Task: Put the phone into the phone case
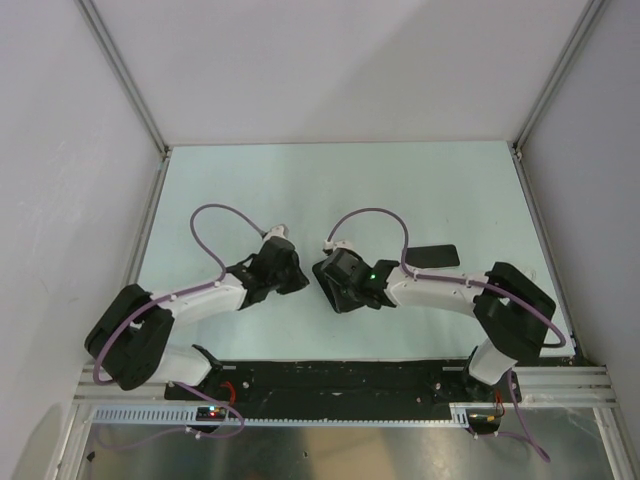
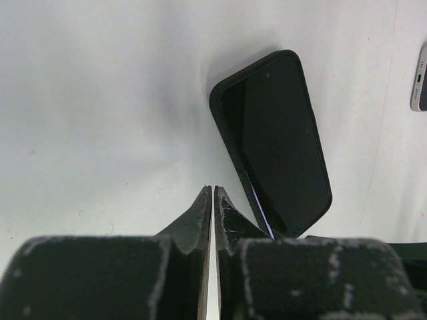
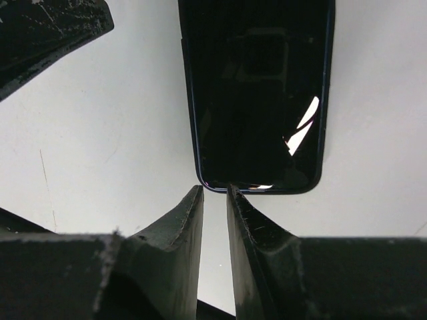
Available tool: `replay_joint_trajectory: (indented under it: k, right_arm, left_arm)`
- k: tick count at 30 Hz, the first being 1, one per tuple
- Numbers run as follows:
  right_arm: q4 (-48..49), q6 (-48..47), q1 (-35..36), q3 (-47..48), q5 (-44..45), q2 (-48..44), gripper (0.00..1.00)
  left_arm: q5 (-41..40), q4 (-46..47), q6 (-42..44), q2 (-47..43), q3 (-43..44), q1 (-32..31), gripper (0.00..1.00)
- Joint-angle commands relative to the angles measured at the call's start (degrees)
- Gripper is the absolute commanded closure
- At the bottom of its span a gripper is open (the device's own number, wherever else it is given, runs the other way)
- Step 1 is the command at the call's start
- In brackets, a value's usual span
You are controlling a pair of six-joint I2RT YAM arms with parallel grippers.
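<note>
Left gripper [image 2: 213,189] is seen closed and empty just beside the phone [image 2: 277,143], which is seated screen-up in the black phone case [image 2: 217,110], while the right gripper [image 3: 215,189] is closing, still slightly parted, at the phone's short edge, table [image 2: 100,100] showing along both long edges.

Table [image 1: 330,190]: plain pale mint-white. Phone [image 3: 257,93]: glossy black screen, white glints toward 4 o'clock. Phone case [image 2: 217,107]: matte black rim. Left gripper [image 2: 213,189]: black, white scuff flecks. Right arm link [image 1: 430,292]: white. Cable [image 1: 218,207]: purple. Green light [image 1: 373,270] on right wrist.
</note>
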Motion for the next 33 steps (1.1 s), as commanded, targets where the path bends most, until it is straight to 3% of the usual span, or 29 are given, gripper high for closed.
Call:
replay_joint_trajectory:
  k: [1, 20, 29, 33]
  right_arm:
    - [0.3, -0.4, 0.7, 2.9, 1.1, 3.2, 0.75]
    - [-1.8, 0.8, 1.4, 2.9, 2.0, 10.5, 0.78]
    - [-0.3, -1.7, -4.0, 6.7, 1.4, 3.9, 0.74]
    - [0.5, -3.9, -8.1, 10.1, 0.6, 5.1, 0.74]
  left_arm:
    - [-0.5, 0.4, 1.6, -2.2, -0.5, 0.6, 0.92]
    - [-0.3, 0.4, 1.9, -2.7, -1.1, 1.2, 0.93]
    - [0.3, 0.4, 1.8, -2.6, -0.2, 1.2, 0.92]
    - [0.4, 0.3, 1.5, -3.0, 0.1, 1.2, 0.91]
